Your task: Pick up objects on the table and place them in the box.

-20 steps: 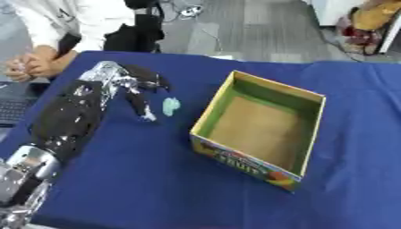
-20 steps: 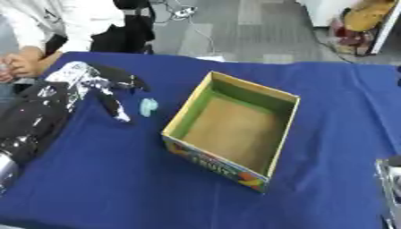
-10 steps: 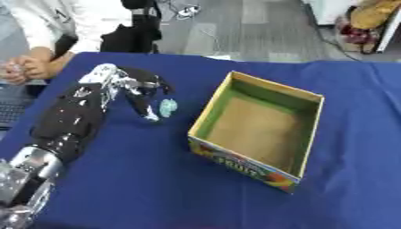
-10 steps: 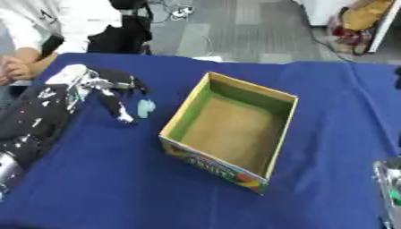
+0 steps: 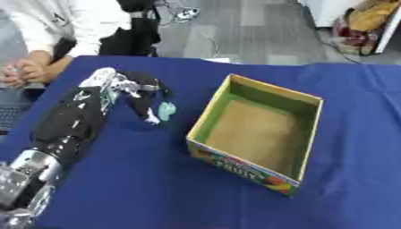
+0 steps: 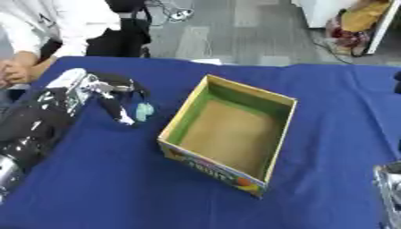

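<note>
A small pale teal object [image 5: 166, 110] lies on the blue tablecloth, left of the box. My left hand [image 5: 131, 87] reaches in from the left. Its thumb points down at the object's left side, and the fingers reach out just above it. The object sits in the gap between them, and I see no closed pinch on it. The cardboard box [image 5: 300, 131] has yellow-green walls and a brown floor with nothing in it. It stands open-topped in the middle, about a hand's width right of the object. A silvery part of my right hand [image 6: 389, 188] shows at the lower right edge.
A person sits at the table's far left corner with clasped hands [image 5: 22, 71]. The blue table [image 5: 141, 188] runs on to the near edge and to the right of the box. Grey floor and bags lie beyond the far edge.
The whole picture has shifted a little, so the camera moved. My left hand stays at the teal object in much the same pose. The box has not moved on the table.
</note>
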Robot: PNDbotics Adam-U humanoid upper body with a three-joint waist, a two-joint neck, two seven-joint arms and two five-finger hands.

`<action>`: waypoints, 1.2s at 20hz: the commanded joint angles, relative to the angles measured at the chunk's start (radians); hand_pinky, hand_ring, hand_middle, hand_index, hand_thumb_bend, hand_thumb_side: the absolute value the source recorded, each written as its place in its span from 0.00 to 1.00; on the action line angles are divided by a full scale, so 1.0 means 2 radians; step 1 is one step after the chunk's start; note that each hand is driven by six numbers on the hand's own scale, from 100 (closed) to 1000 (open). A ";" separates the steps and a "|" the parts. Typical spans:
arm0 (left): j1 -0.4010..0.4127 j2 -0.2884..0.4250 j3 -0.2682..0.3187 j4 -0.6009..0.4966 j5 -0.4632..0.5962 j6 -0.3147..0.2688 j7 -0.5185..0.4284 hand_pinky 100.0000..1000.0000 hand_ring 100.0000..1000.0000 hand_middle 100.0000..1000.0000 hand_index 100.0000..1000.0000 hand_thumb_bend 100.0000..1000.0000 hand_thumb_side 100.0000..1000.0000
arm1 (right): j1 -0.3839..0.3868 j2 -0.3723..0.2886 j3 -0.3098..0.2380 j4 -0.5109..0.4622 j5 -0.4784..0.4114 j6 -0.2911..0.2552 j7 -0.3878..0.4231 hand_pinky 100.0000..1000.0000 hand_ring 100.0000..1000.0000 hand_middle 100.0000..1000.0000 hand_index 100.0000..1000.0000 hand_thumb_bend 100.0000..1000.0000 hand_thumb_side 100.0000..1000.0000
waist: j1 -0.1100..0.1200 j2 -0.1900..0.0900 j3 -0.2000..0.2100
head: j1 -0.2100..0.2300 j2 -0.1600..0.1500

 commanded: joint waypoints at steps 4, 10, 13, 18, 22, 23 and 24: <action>-0.015 0.007 0.005 -0.003 0.000 -0.019 -0.024 0.46 0.55 0.81 0.96 0.60 0.43 | -0.013 -0.001 -0.001 -0.008 -0.001 0.000 0.003 0.09 0.25 0.37 0.46 0.00 0.81 | 0.001 -0.005 -0.002 | 0.009 -0.009; -0.015 0.006 0.007 0.000 -0.007 -0.014 -0.024 0.43 0.52 0.80 0.95 0.53 0.39 | -0.013 -0.001 -0.001 -0.009 -0.002 0.000 0.003 0.09 0.24 0.37 0.46 0.00 0.81 | 0.002 -0.003 -0.005 | 0.014 -0.010; -0.016 0.006 0.009 0.003 -0.007 -0.010 -0.024 0.41 0.50 0.80 0.95 0.50 0.37 | -0.013 -0.001 -0.002 -0.009 -0.002 0.000 0.003 0.08 0.24 0.37 0.46 0.00 0.81 | 0.003 -0.001 -0.006 | 0.014 -0.012; -0.016 0.006 0.011 0.005 -0.005 -0.003 -0.022 0.34 0.46 0.78 0.92 0.48 0.36 | -0.015 0.000 -0.002 -0.009 -0.002 0.000 0.003 0.08 0.24 0.37 0.46 0.00 0.81 | 0.003 0.002 -0.009 | 0.015 -0.013; -0.017 0.005 0.011 0.006 -0.002 0.002 -0.021 0.27 0.43 0.75 0.88 0.46 0.34 | -0.015 -0.001 -0.002 -0.010 -0.003 0.000 0.003 0.08 0.24 0.37 0.46 0.00 0.81 | 0.003 0.002 -0.010 | 0.015 -0.013; -0.017 0.005 0.011 0.006 -0.002 0.003 -0.021 0.25 0.42 0.75 0.87 0.45 0.33 | -0.015 -0.001 -0.002 -0.009 -0.003 0.000 0.004 0.08 0.24 0.37 0.46 0.00 0.81 | 0.003 0.003 -0.010 | 0.015 -0.013; -0.017 0.005 0.011 0.007 -0.001 0.005 -0.022 0.26 0.42 0.75 0.87 0.46 0.33 | -0.015 -0.001 -0.002 -0.009 -0.003 0.000 0.004 0.08 0.24 0.37 0.46 0.00 0.81 | 0.003 0.003 -0.010 | 0.015 -0.013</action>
